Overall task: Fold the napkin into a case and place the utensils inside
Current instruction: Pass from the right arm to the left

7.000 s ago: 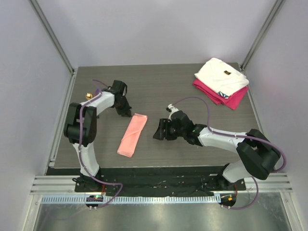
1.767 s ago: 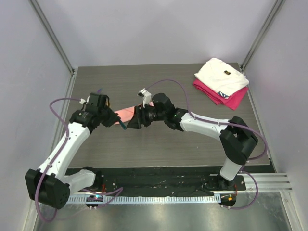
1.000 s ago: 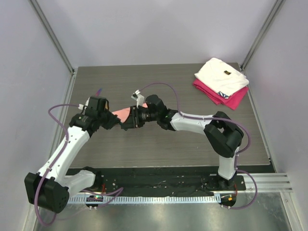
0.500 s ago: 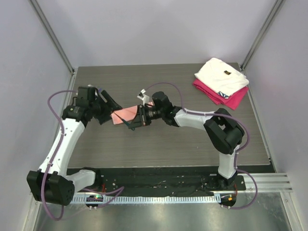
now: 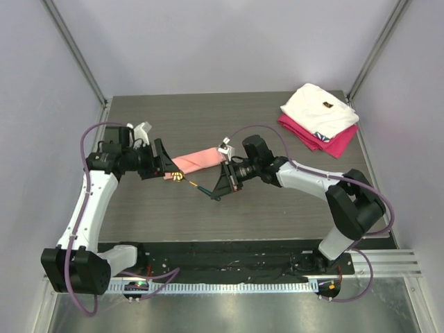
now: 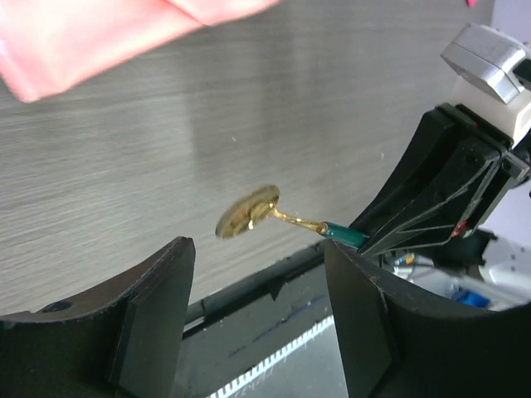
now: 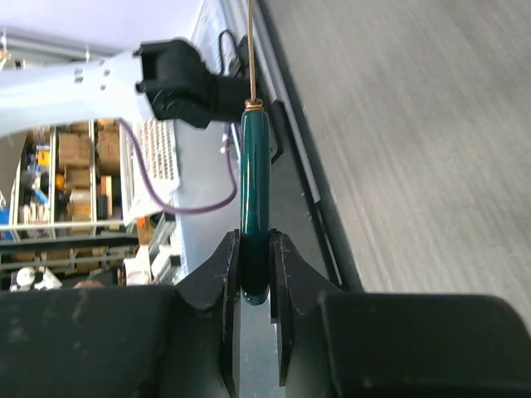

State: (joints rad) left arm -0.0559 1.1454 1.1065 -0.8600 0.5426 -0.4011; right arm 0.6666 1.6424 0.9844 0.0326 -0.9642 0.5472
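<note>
Since half a second ago my right gripper has drawn back from the napkin, and more of the pink strip shows. My right fingers are pinched tight on the green handle of the spoon, which sticks straight out ahead of them. Its gold bowl sits over the table, just in front of my left gripper, framed in the gap between the fingers. My left jaws stand wide, holding nothing. The napkin lies as a long folded band beyond the spoon. One end is well below my left fingertips. The other end is below my right wrist.
</note>
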